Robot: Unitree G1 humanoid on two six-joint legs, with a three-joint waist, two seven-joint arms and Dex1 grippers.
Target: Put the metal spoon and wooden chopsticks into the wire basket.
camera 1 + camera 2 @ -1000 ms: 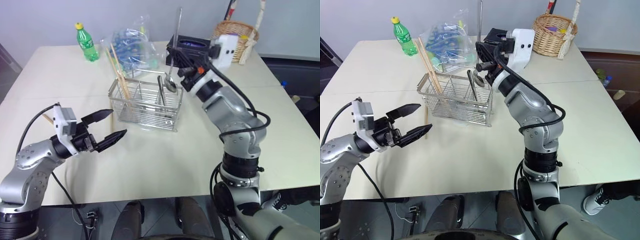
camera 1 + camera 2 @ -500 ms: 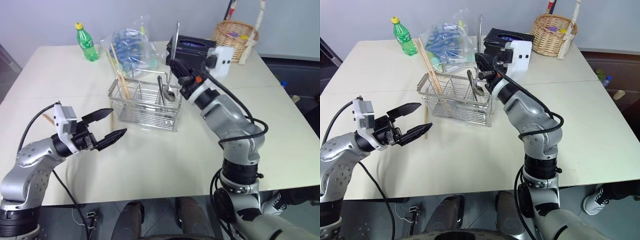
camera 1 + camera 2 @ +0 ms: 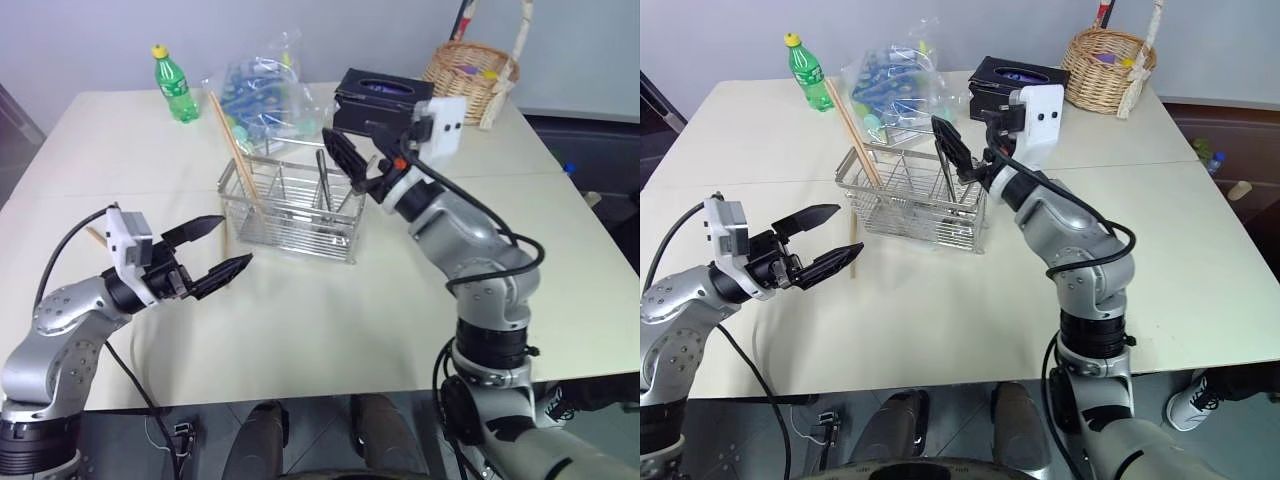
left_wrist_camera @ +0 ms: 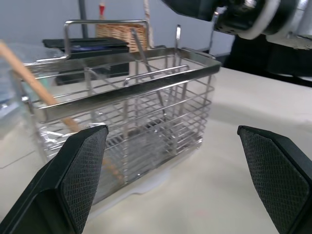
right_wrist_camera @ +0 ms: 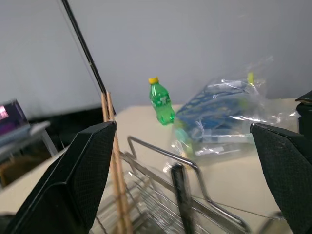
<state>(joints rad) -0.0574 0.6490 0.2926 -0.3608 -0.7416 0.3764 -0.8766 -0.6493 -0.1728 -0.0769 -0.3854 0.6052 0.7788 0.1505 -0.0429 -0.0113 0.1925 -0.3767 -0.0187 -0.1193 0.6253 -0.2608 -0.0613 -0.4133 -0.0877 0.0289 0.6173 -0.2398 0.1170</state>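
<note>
Cream-white table (image 3: 300,300), matte, with a faint seam running across it side to side. Near the middle, wire basket (image 3: 292,207) standing upright on a thin clear tray. Just beside the basket's left end, one loose wooden stick (image 3: 851,252) lying flat on the tabletop. Behind the basket, crumpled clear plastic bag (image 3: 258,92) with blue contents. At far left corner, green bottle (image 3: 174,87) with yellow cap, upright, close beside the bag. Right of the bag, black box (image 3: 378,98). At far right corner, woven wicker basket (image 3: 470,68) with a tall handle.
</note>
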